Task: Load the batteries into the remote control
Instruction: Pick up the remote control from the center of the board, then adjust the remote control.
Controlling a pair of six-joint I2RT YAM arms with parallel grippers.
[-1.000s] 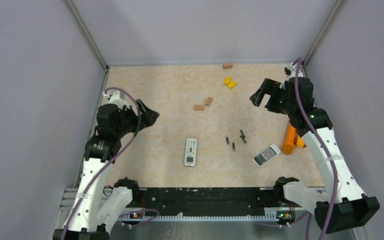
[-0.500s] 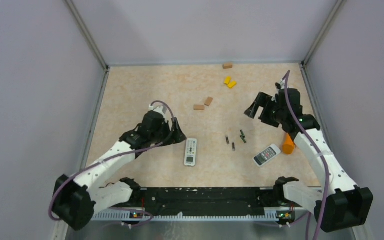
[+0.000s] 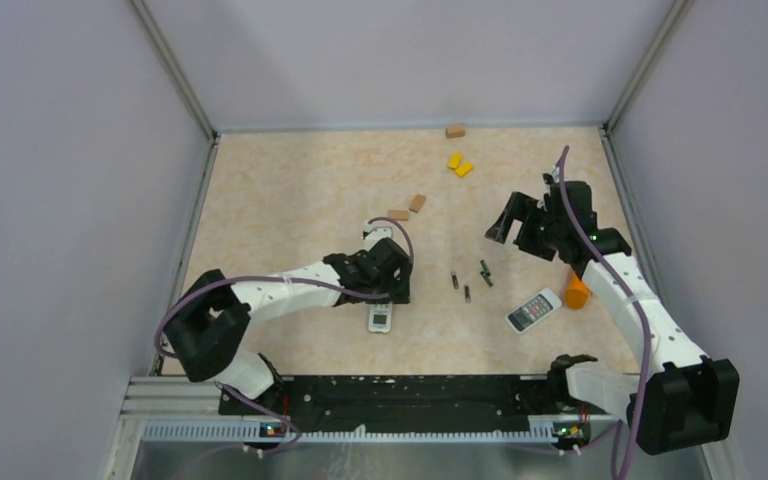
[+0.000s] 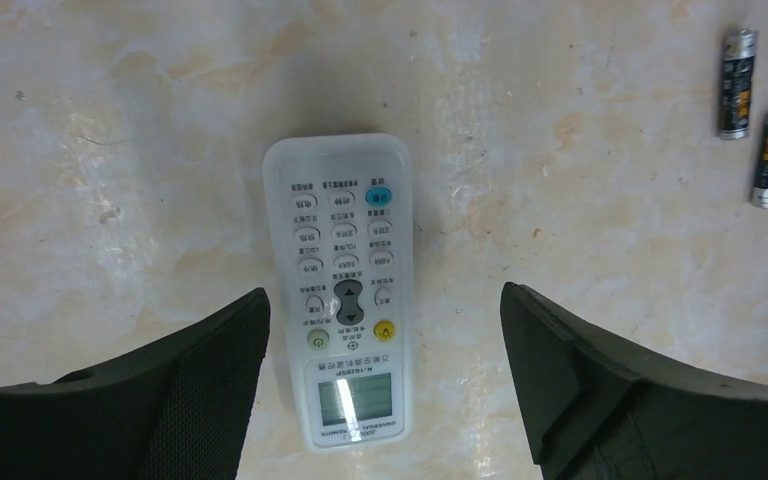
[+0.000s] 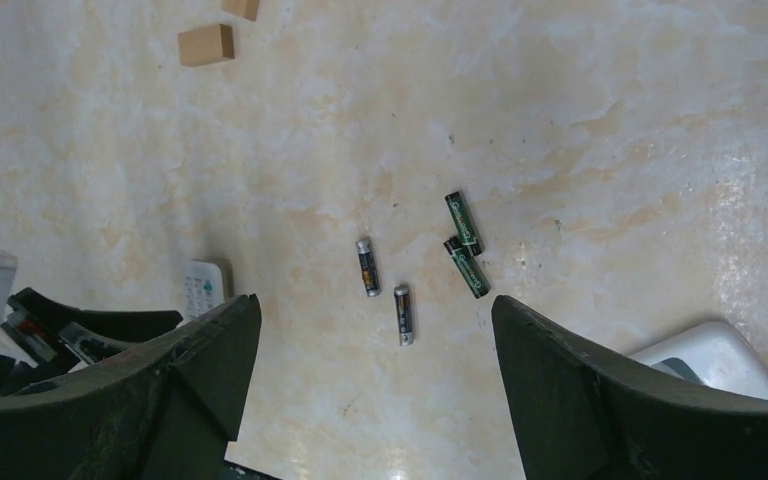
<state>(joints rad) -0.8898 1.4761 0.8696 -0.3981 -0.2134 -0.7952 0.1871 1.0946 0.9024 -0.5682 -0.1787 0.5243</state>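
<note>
A white remote control (image 4: 345, 290) lies face up, buttons and small screen showing. My left gripper (image 4: 384, 293) hangs open just above its buttons, one finger on each side without touching; from above, the gripper (image 3: 388, 290) covers most of that remote (image 3: 381, 320). Several batteries (image 5: 403, 314) lie loose on the table (image 3: 290, 190) between the arms, two black ones (image 3: 467, 293) and two greenish ones (image 3: 485, 273); two also appear in the left wrist view (image 4: 736, 68). My right gripper (image 3: 516, 215) is open in the air beyond them, nothing between its fingers (image 5: 375, 300).
A second white remote (image 3: 533, 310) lies at the right, next to an orange object (image 3: 577, 291). Brown blocks (image 3: 407, 209) sit mid-table, another (image 3: 455, 130) at the far edge, and yellow blocks (image 3: 459, 164) near it. Grey walls close in three sides.
My left arm has swung from the left wall across the table to hover over the remote. My right arm has come slightly left and nearer, toward the batteries.
</note>
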